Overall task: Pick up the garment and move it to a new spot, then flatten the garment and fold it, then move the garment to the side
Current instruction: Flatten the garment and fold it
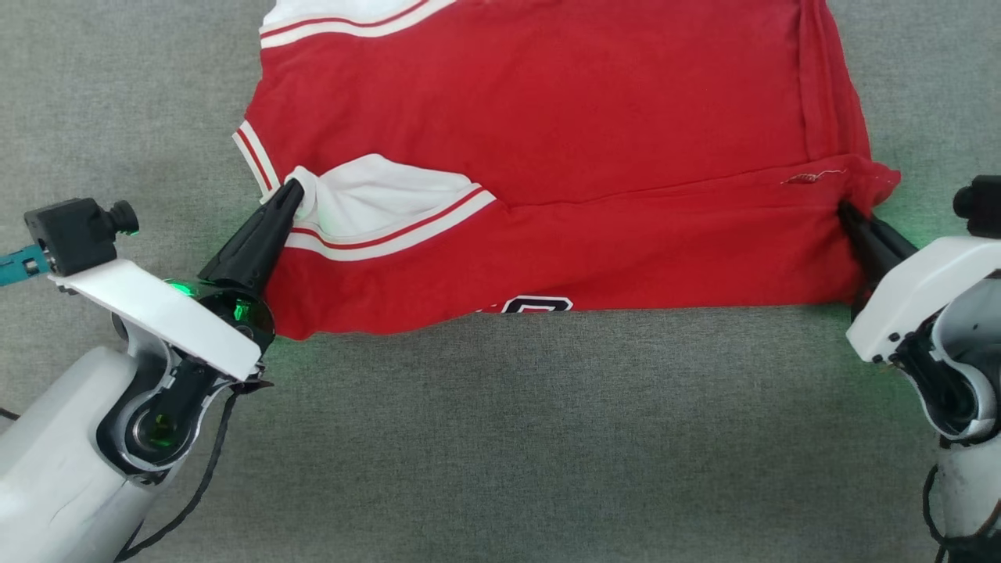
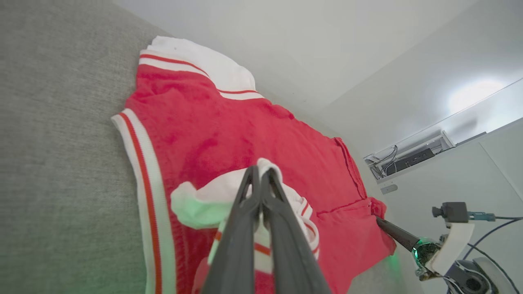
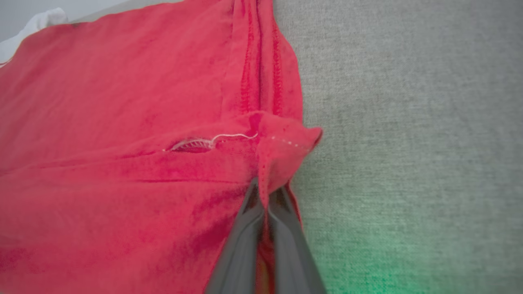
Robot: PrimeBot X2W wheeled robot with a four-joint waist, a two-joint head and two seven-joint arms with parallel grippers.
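The red garment [image 1: 563,117] lies spread on the grey surface, its near strip folded up over the body, with a bit of black lettering [image 1: 536,304] showing at the near fold. My left gripper [image 1: 293,191] is shut on the white sleeve panel [image 1: 375,199] at the garment's left side; in the left wrist view its fingers [image 2: 249,196] pinch white cloth [image 2: 220,192]. My right gripper [image 1: 846,209] is shut on the red hem corner [image 1: 872,176] at the right side, and in the right wrist view the corner [image 3: 282,151] rises from between the closed fingers [image 3: 282,204].
Grey carpet-like surface [image 1: 500,438] stretches in front of the garment and on both sides. The left wrist view shows a white wall and a shelf with cables [image 2: 408,155] beyond the surface's far edge.
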